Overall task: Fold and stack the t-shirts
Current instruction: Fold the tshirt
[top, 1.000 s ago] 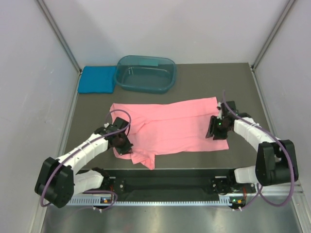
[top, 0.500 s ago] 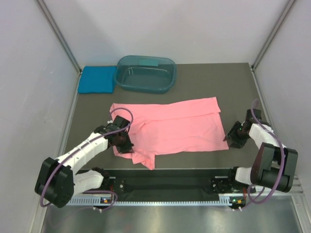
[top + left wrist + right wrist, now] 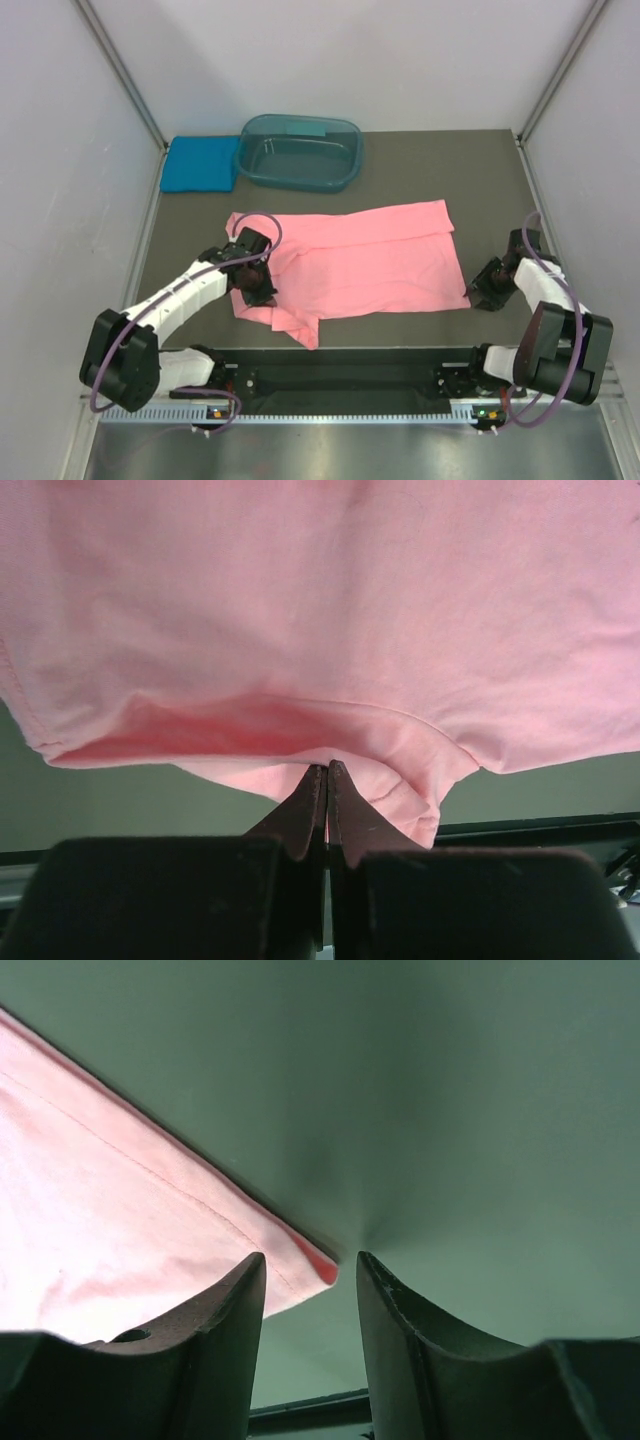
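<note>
I see the pink t-shirt (image 3: 350,262) spread flat mid-table (image 3: 430,170). The teal-blue t-shirt (image 3: 200,163) lies folded at the far left, just beside the tub (image 3: 300,152). My left gripper (image 3: 255,281) sits at the pink t-shirt's near-left part, its fingers (image 3: 340,805) pressed together on a raised fold of cloth. My right gripper (image 3: 487,287) is low at the near-right corner, fingers (image 3: 235,1305) apart, with the corner tip between them; I cannot tell whether they touch it.
</note>
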`<state>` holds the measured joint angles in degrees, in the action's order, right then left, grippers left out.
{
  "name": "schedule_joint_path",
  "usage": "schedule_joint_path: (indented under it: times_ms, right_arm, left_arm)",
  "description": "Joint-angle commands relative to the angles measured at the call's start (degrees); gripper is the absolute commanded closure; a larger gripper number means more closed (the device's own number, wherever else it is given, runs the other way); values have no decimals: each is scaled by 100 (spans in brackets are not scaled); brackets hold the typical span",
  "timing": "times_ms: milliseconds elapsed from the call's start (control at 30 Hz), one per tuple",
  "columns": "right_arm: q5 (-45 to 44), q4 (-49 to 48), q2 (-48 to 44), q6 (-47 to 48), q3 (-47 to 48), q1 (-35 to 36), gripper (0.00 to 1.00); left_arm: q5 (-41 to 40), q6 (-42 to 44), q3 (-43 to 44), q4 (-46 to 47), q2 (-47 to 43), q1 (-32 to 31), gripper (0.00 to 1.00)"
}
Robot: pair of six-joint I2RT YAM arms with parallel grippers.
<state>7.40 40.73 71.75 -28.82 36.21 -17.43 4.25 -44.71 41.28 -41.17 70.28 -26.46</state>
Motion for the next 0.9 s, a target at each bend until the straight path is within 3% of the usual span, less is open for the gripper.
schedule_joint_path:
  times_ms: [0, 333, 433, 533, 567, 867]
  right_arm:
    - [51, -38, -55, -264, -157, -50, 58]
    - [113, -522, 384, -467, -377, -50, 63]
    - [-27, -496, 411, -484, -386, -50, 72]
    - [-221, -321, 191, -545, -395, -50, 97]
    - [-395, -268, 25, -555, -395, -59, 100]
    - [-696, -13, -55, -563, -430, 55, 100]
  left_arm:
    - [67, 252, 284, -14, 56, 70, 100]
    - [67, 305, 302, -155, -49, 220, 100]
    - [6, 270, 285, -286, -198, 273, 100]
    - [-82, 182, 206, -488, -462, 325, 100]
    - [-100, 86, 179, -541, -637, 334, 100]
    - [-337, -697, -261, -1295, -2052, 352, 100]
